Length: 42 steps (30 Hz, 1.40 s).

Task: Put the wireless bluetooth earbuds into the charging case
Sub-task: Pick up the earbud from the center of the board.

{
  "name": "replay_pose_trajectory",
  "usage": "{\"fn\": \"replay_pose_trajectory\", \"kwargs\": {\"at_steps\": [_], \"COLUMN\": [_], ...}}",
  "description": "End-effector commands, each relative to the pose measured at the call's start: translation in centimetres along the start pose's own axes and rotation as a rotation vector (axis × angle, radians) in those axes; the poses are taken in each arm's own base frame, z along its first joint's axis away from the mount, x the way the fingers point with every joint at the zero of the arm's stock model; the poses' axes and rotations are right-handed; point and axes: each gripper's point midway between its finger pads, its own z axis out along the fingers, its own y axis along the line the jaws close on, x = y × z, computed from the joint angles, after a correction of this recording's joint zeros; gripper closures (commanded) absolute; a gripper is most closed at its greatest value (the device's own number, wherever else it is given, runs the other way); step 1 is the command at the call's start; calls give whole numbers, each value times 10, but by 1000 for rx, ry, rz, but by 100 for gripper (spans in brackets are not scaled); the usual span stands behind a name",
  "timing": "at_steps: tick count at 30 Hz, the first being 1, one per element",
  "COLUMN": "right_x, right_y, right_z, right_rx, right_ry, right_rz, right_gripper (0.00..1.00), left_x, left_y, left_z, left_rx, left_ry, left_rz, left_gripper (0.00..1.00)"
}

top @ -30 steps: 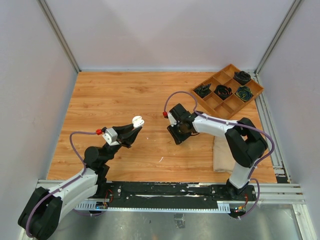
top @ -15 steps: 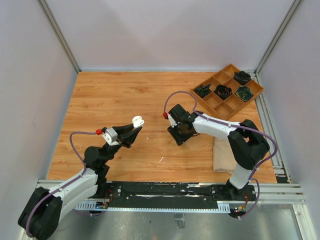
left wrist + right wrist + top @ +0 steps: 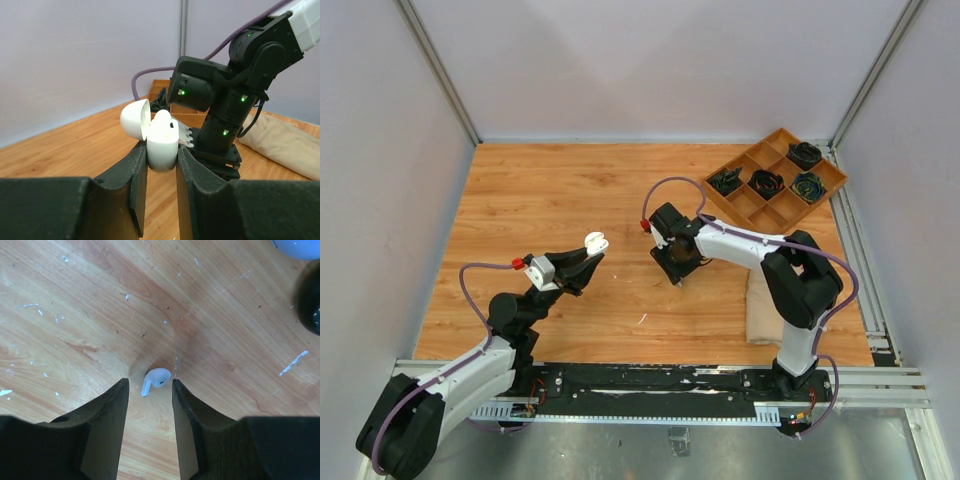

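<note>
A white charging case [image 3: 161,140] with its lid flipped open is held off the table, pinched between the fingers of my left gripper [image 3: 161,157]; from above the case [image 3: 596,242] shows at the tip of my left gripper [image 3: 588,252]. One white earbud [image 3: 156,379] lies on the wood. My right gripper [image 3: 149,382] points down at the table with its jaws open on either side of the earbud, neither finger touching it. From above, the earbud shows as a small white bit at the front edge of my right gripper [image 3: 680,268].
A wooden divided tray [image 3: 745,201] with dark coiled items stands at the back right. A beige cloth pad [image 3: 759,312] lies by the right arm's base. A lavender object [image 3: 300,246] and a black round one [image 3: 310,302] sit at the right wrist view's upper right edge.
The right arm has shifted a little to the left and toward the back. The left arm and the case have stayed still.
</note>
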Motion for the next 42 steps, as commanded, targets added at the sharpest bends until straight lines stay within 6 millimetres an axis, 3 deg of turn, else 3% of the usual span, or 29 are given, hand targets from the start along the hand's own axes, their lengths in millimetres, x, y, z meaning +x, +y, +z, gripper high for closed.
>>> {"fn": "replay_pose_trajectory", "kwargs": {"at_steps": [1, 13, 22, 30, 42], "right_x": [5, 13, 13, -6, -52], "right_y": [-1, -5, -5, 3, 19], "right_z": [5, 19, 16, -9, -82], "right_rx": [29, 37, 35, -13, -105], "right_ry": [51, 100, 89, -32, -359], "right_rz": [9, 24, 25, 28, 34], "right_gripper": [59, 67, 78, 81, 83], "left_x": [24, 24, 26, 26, 29], "left_y": [-4, -4, -4, -4, -5], "left_z": [-21, -20, -20, -20, -20], "left_rx": [1, 0, 2, 2, 14], "left_ry": [44, 47, 53, 54, 64], "left_rz": [-12, -11, -10, -6, 0], "left_gripper": [100, 100, 100, 100, 100]}}
